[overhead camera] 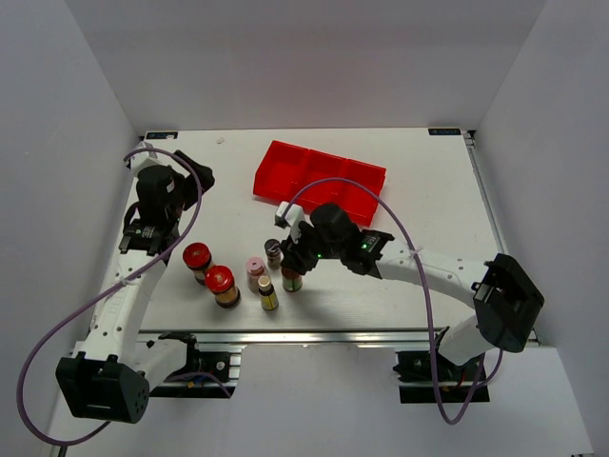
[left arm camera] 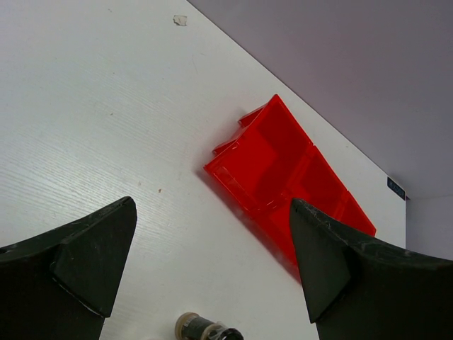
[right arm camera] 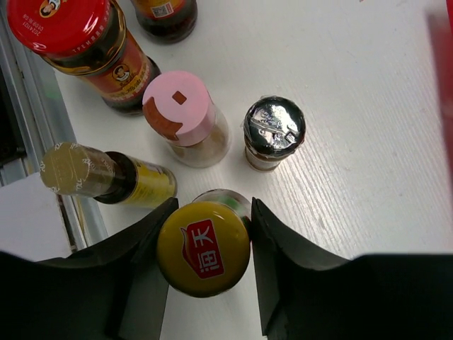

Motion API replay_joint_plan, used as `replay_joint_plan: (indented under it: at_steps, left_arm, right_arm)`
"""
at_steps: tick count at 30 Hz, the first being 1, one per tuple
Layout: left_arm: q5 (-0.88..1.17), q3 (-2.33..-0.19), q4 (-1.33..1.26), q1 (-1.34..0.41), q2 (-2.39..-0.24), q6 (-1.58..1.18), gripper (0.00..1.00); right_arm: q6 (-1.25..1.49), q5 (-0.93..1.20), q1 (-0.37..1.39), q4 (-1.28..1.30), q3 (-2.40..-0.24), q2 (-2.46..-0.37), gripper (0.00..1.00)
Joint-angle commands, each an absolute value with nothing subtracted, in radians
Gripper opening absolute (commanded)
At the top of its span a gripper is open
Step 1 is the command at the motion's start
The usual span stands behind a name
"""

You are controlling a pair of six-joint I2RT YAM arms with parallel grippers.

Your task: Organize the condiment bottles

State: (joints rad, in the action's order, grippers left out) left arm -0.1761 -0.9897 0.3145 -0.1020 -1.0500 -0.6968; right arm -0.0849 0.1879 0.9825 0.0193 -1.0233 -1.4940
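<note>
I read two white characters, 海天, on red atop the yellow-capped bottle [right arm camera: 204, 248]. Label print on the red-lidded jar [right arm camera: 71, 28] is illegible.

Bright, even overhead light, soft shadows.
You see the desk [overhead camera: 228, 205] washed white; glare sparkles on the foil-topped bottle [right arm camera: 274, 127], the yellow-capped bottle [right arm camera: 204, 248] is sharp, the jaws read as dark shapes, the red tray [right arm camera: 446, 71] smears out of focus.

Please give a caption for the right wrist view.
Right gripper grips the yellow-capped bottle; pink-capped bottle and dark-capped bottle stand beyond.
</note>
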Motion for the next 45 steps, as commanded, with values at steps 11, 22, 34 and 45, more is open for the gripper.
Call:
replay_joint_plan:
  at_steps: [11,22,34,45]
  left_arm:
    - [-0.192,-0.985,0.321,-0.103,-1.031,-0.696,0.98]
    - [-0.181,-0.985,0.311,-0.103,-1.042,-0.695,0.98]
    - [-0.170,-0.992,0.311,-0.101,-1.046,-0.692,0.98]
    - [-0.158,-1.006,0.325,-0.103,-1.080,-0.692,0.98]
  right_arm:
    - [-0.031,-0.078,0.980,-0.014,-1.083,-1.396,0.23]
    - [0.066,-0.203,0.725,0.035,-1.176,-1.356,0.18]
    - [0.049,-0.068,0.480,0.022,-1.400,-1.520,0.19]
    - [0.078,-0.055,0.376,-0.026,-1.448,-1.646,0.19]
